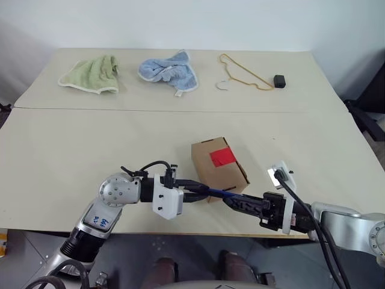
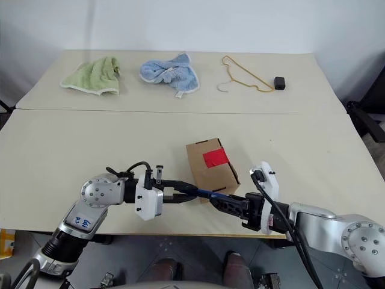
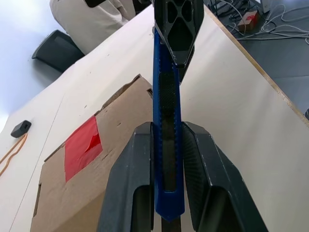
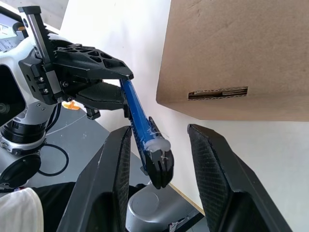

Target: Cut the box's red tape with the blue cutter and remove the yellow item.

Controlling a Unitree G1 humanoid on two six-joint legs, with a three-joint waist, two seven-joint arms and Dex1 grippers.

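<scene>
On table, one box [image 1: 218,167]; in gripper, one blue cutter [image 3: 167,145]

A pale beige table [image 1: 90,138] holds a brown box [image 1: 218,167] near its front edge. Along the far side, left to right, lie a green cloth [image 1: 91,74], a blue cloth [image 1: 169,70], a tan hanger [image 1: 243,73] and a small black block [image 1: 279,80].
</scene>
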